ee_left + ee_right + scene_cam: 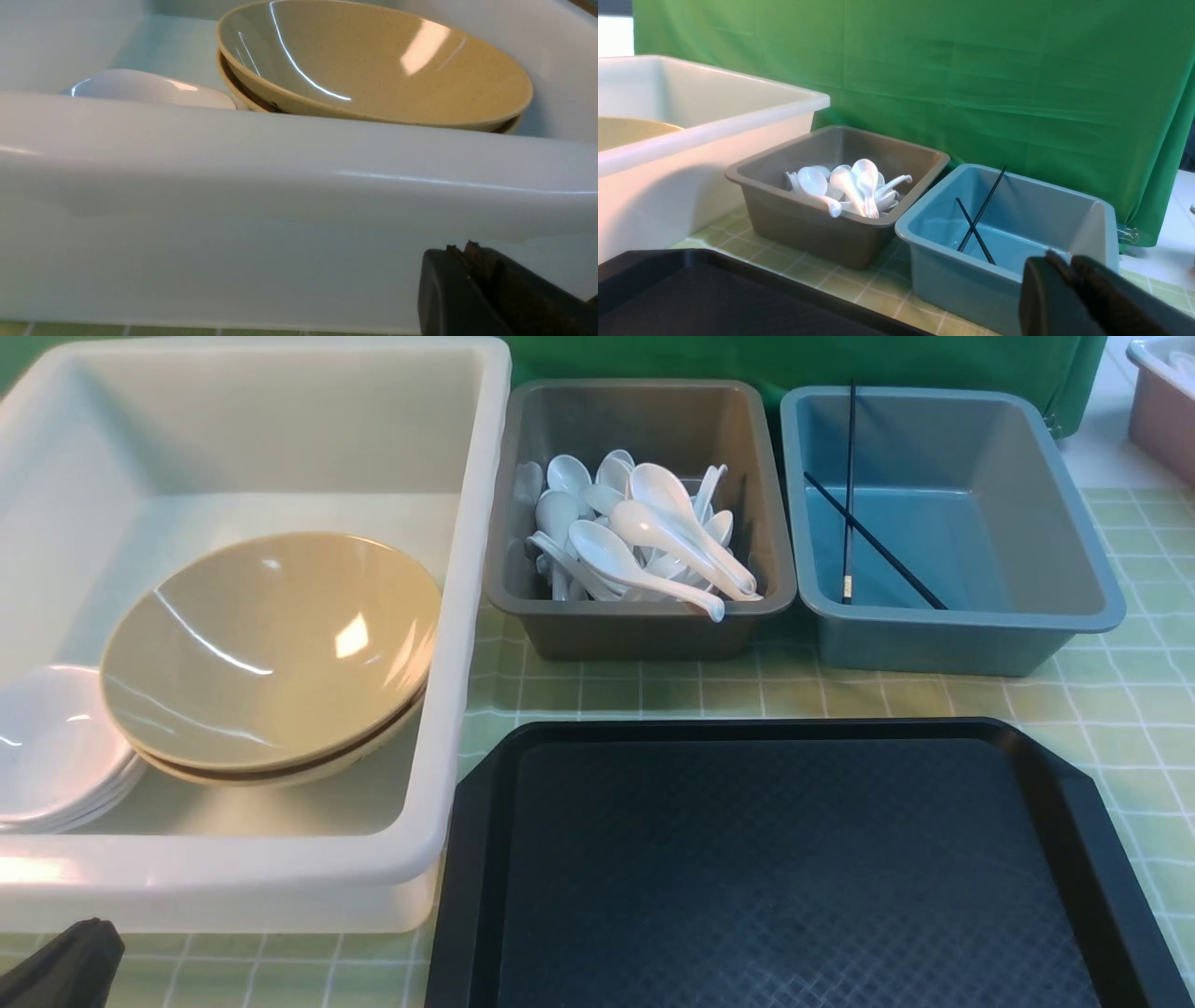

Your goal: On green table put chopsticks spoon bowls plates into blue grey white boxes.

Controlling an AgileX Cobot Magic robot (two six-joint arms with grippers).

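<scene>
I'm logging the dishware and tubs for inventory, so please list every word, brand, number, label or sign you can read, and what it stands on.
There is no readable text in any of the three views.
The white box, grey box and blue box show no lettering.
The tan bowls and the black tray show none either.

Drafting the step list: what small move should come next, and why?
Probably none beyond easing the left tool back from the white box: bowls and plates sit in it, spoons in the grey, chopsticks in the blue, and the tool is shut, holding nothing visible.
</scene>
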